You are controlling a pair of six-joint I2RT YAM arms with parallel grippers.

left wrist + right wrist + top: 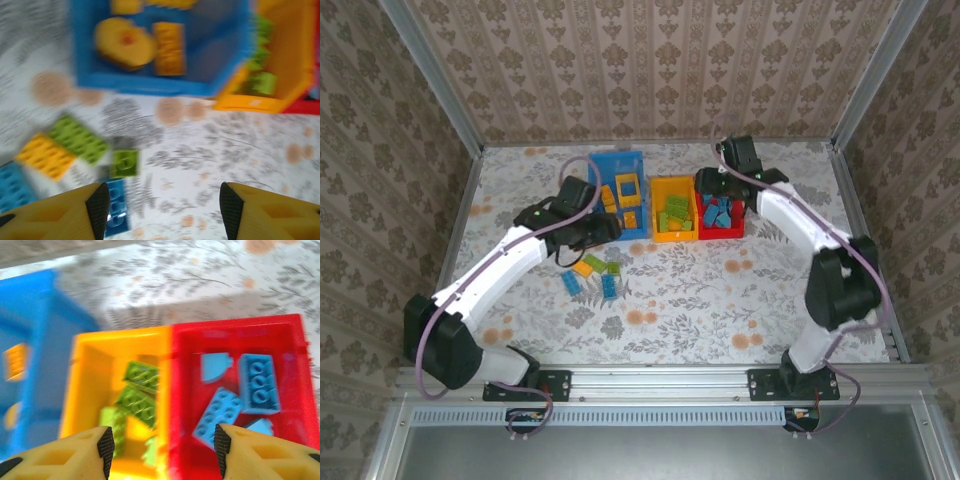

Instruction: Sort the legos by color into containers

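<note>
Three containers stand side by side at the back of the table: a blue bin [618,155] holding orange-yellow legos [169,47], a yellow bin [675,237] holding green legos [141,376], and a red bin [722,233] holding blue legos [257,382]. Loose legos lie in front of the blue bin: a green plate [77,137], a yellow one [45,155], a small green brick [124,163] and two blue bricks [116,207]. My left gripper [602,232] hovers open near this cluster, holding nothing. Above the yellow and red bins' shared wall, my right gripper [162,450] is open and holds nothing.
The loose cluster [592,274] sits left of centre on the floral tablecloth. Metal frame rails [860,240] and patterned walls bound the table on three sides. Both arm bases are bolted at the near edge [660,380].
</note>
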